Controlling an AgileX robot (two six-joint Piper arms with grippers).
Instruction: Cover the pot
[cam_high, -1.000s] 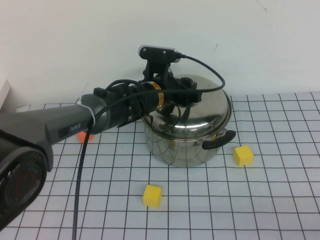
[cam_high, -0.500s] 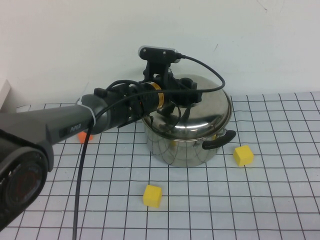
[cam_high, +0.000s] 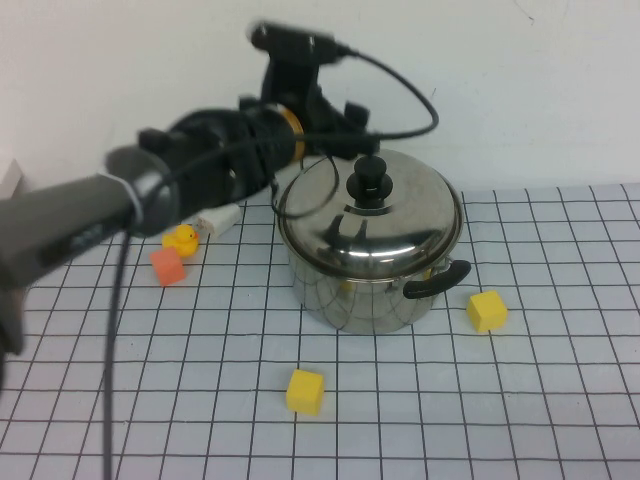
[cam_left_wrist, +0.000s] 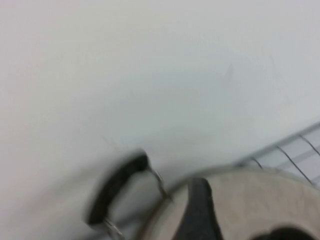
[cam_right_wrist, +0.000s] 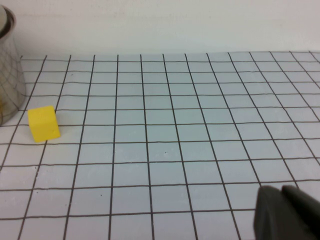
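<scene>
The steel pot (cam_high: 370, 290) stands on the gridded table with its domed lid (cam_high: 395, 225) resting on its rim, black knob (cam_high: 370, 183) free on top. My left gripper (cam_high: 352, 125) is open and empty, up and back-left of the knob, clear of the lid. In the blurred left wrist view I see the lid (cam_left_wrist: 250, 200), a pot handle (cam_left_wrist: 117, 185) and one dark finger (cam_left_wrist: 197, 210). My right gripper (cam_right_wrist: 287, 200) is shut and empty low over the table, to the right of the pot's side (cam_right_wrist: 9, 75); it is outside the high view.
Two yellow blocks (cam_high: 305, 391) (cam_high: 486, 311) lie in front of and right of the pot; the latter shows in the right wrist view (cam_right_wrist: 44, 123). An orange block (cam_high: 168, 267) and a yellow duck (cam_high: 181, 240) lie left. A white wall stands close behind.
My left gripper has let go of the knob and risen up and back-left. The lid still lies level on the pot. The duck and orange block are uncovered.
</scene>
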